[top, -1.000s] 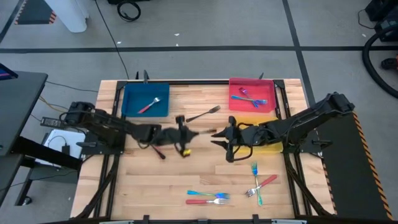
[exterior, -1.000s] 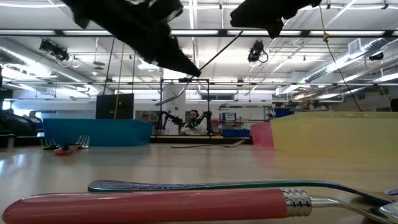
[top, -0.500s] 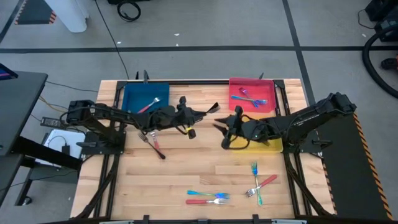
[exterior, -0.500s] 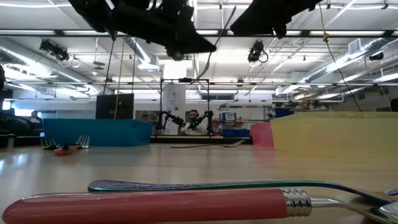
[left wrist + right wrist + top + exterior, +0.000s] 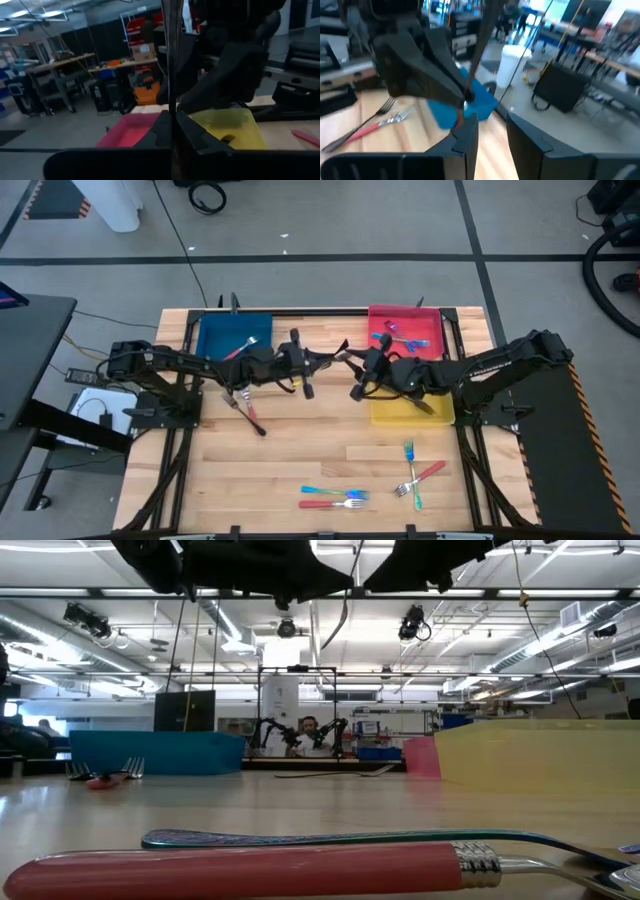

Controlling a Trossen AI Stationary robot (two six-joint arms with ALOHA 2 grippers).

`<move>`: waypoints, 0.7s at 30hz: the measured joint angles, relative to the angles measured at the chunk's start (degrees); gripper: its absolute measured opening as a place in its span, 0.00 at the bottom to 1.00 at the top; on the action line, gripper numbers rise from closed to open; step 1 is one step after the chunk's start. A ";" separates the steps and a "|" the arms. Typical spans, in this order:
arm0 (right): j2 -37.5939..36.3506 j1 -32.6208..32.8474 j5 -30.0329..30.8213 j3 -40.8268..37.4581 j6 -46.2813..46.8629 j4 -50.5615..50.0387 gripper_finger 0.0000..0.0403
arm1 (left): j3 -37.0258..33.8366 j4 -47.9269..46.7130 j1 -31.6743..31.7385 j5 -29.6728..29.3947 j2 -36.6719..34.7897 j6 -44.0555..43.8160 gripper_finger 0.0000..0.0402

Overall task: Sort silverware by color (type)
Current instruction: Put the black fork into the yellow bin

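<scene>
My left gripper (image 5: 322,361) reaches level over the table's middle, shut on a dark grey fork (image 5: 171,50) that is raised off the table. The fork's free end (image 5: 343,347) slants toward the far right. My right gripper (image 5: 355,377) faces it from the right, open. Its fingers (image 5: 467,132) are just short of the left gripper's tips and the fork (image 5: 480,45). I see no touch between them. A red-handled fork (image 5: 240,348) lies in the blue tray (image 5: 212,340). My left gripper pinches the dark grey fork partway along (image 5: 171,107) between its two fingers. The fingers come level from the table's left. The fork is lifted clear of the table and rises past the fingertips, tilted upward.
The red tray (image 5: 378,320) at the far right holds purple and blue forks (image 5: 405,338). The yellow tray (image 5: 400,412) lies under my right arm. Loose forks lie at the left (image 5: 247,416), at the near middle (image 5: 335,498) and at the near right (image 5: 415,473).
My left gripper, still shut on the dark grey fork, has risen, moved toward the far edge and the right, and tipped from slanting down to level. My right gripper has moved toward the far edge, closer to the left gripper, and stayed open.
</scene>
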 joint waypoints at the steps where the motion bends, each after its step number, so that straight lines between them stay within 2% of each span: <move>1: 0.00 -0.12 -0.02 0.00 -1.55 1.58 0.27 | 0.00 0.40 0.18 -0.11 -0.01 0.03 0.01; 6: 0.00 -0.88 -0.80 0.00 -6.65 7.78 0.27 | 0.00 1.37 1.75 -0.10 -0.01 0.02 0.01; 9: 0.01 -1.75 -4.41 0.00 -8.24 9.83 0.27 | 0.00 1.33 2.87 -0.14 -0.01 -0.38 0.01; 12: 0.02 -3.07 -7.31 0.00 -8.31 11.31 0.27 | 0.00 1.31 3.69 -0.12 -0.01 -0.76 0.01; 17: 0.02 -5.81 -8.72 0.00 -6.59 12.71 0.27 | 0.00 1.13 3.97 -0.12 0.01 -0.87 0.01; 21: 0.02 -7.76 -14.20 0.00 -4.81 13.76 0.27 | 0.00 0.77 3.96 -0.09 0.36 -0.87 0.01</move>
